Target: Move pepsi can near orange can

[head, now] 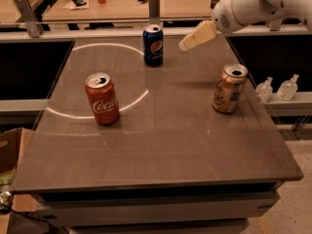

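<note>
1. Pepsi can [153, 45]: stands upright at the far side of the table [161, 150], a little left of middle. Silver top up, logo facing the camera. Long axis vertical. Nothing touches it.
2. Gripper [185, 44]: hangs in the air just beside the pepsi can, on its view-right side, about level with the can's upper half. It slants down and toward the can. It carries nothing and is not in contact. Whether its fingers are apart or together, cannot tell.
3. Key relation: the can lies to the view-left of the gripper tip and slightly lower. There is only one arm [248, 6], coming in from the upper right. My read is that the can, being upright, wants a grasp from the side around its body, with the gripper levelled first.
4. Orange can [229, 88]: upright near the right edge, nearer the camera, well apart from the pepsi can. Open top up. The carry would run view-right and toward the camera.
5. Red cola can [102, 98]: upright at left front, on the bright ring of light [138, 99]. It is well apart from both other cans and looks to be off the likely path.
6. Stage, as judged: the reach is nearly closed and no grasp is made yet. The risk is nudging the pepsi can over on approach.
</note>
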Robot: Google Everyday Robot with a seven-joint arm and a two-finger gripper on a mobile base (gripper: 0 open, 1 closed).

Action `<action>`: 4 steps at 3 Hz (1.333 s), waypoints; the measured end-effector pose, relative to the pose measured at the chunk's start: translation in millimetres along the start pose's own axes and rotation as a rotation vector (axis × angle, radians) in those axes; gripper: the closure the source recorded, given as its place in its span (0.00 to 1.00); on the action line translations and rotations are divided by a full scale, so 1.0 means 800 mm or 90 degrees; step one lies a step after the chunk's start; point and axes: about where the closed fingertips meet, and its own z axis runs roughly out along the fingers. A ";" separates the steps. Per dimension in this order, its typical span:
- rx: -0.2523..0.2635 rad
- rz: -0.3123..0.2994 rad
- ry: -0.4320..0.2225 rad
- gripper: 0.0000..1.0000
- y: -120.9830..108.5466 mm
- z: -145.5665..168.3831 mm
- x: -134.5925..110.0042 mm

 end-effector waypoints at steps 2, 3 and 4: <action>-0.073 0.025 -0.014 0.00 0.047 0.051 -0.008; -0.108 0.025 -0.032 0.00 0.063 0.076 -0.013; -0.140 0.014 -0.047 0.00 0.077 0.100 -0.024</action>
